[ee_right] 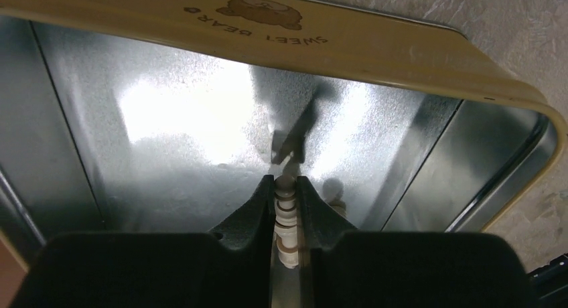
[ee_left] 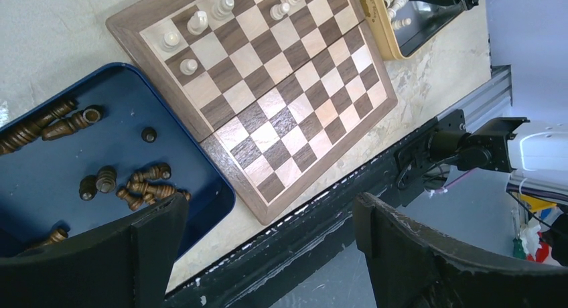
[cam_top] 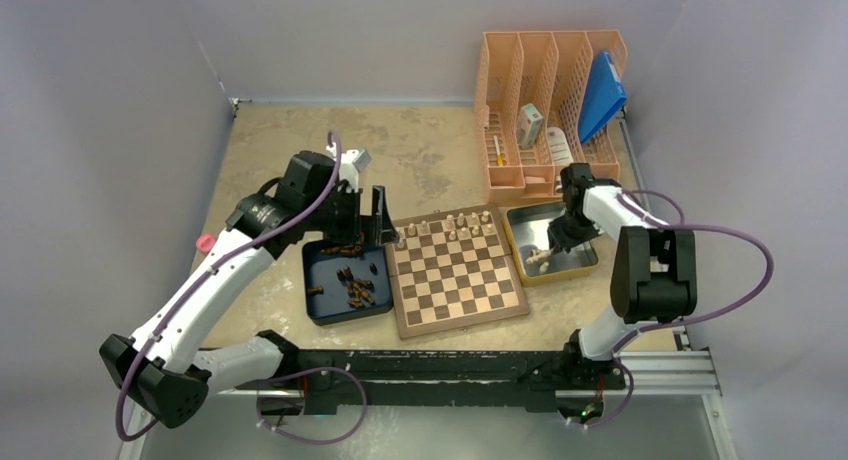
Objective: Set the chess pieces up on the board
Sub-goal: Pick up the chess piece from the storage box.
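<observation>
The board (cam_top: 462,320) lies mid-table, with several pale chess pieces (cam_top: 455,223) standing on its far rows, also seen in the left wrist view (ee_left: 194,23). Dark chess pieces (cam_top: 355,285) lie loose in the dark blue tray (cam_top: 325,310) left of the board. My left gripper (cam_top: 375,220) hangs open above that tray's far end, nothing between its fingers (ee_left: 154,234). My right gripper (cam_top: 562,238) is down inside the yellow tray (cam_top: 553,279), shut on a pale piece (ee_right: 286,214). A few other pale pieces (cam_top: 540,257) lie beside it.
A peach desk organizer (cam_top: 550,90) with a blue folder stands at the back right, just behind the yellow tray. A small pink object (cam_top: 205,243) sits at the table's left edge. The black mounting rail (cam_top: 450,365) runs along the near edge.
</observation>
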You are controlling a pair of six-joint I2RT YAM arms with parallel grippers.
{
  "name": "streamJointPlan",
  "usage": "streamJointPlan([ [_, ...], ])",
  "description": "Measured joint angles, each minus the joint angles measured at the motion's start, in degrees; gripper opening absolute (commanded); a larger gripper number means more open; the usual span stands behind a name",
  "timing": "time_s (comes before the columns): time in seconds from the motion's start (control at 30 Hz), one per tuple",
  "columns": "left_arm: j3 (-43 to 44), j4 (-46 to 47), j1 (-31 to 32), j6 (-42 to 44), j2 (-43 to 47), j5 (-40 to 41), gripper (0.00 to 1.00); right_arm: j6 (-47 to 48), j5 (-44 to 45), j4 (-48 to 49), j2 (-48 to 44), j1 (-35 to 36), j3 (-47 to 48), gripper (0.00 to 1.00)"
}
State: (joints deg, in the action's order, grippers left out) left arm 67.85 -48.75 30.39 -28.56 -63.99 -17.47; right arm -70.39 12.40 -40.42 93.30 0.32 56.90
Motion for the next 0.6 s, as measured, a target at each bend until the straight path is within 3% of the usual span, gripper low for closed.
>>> streamJointPlan([
  [0.1, 0.94, -0.02, 0.00, 0.00, 0.24, 0.66, 0.93, 0.09, 0.57, -1.38, -0.48, 0.00, 1.31, 0.00],
  [0.6, 1.16, 2.40, 0.00, -2.99, 3.87, 3.63, 0.89, 1.16, -1.03, -8.50, -3.80, 0.00, 9.86, 0.00],
])
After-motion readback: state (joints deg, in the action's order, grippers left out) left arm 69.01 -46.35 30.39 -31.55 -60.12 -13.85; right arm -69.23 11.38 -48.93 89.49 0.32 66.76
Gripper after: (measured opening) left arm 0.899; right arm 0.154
